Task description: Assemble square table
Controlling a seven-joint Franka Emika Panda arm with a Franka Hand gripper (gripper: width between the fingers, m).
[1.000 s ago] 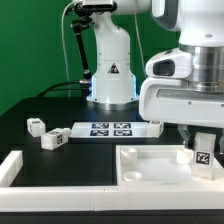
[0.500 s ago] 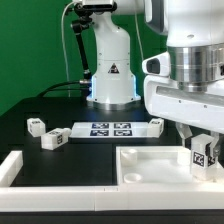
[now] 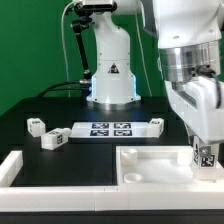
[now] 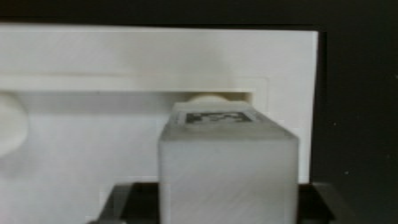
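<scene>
This is a robotics lab: a white robot arm [image 3: 110, 55] with a warning triangle [image 3: 113, 70] on its base stands at the back of a black bench [image 3: 100, 150], with cables [image 3: 73, 50] trailing beside it and a plain green backdrop [image 3: 30, 50] behind. The marker board [image 3: 110, 128] of printed black-and-white tags lies flat on the bench. Similar tags mark the small white legs [image 3: 52, 139], and low white rails [image 3: 60, 182] edge the working area.

Ext. view: marker board [image 3: 110, 129] lies flat on black table [image 3: 90, 155], approx. mid-frame. White rail [image 3: 60, 187] runs along the near edge, 7 o'clock fr. the board, w/ its corner at 8 o'clock. Green backdrop [image 3: 30, 45] at 10 o'clock.
</scene>
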